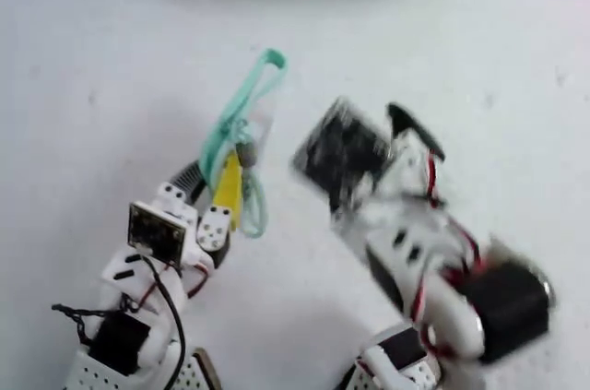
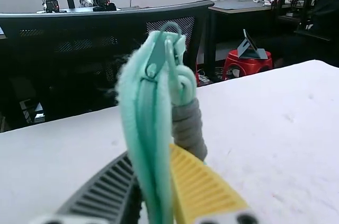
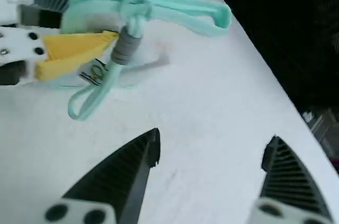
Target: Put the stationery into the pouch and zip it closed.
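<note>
No legible text or labels
</note>
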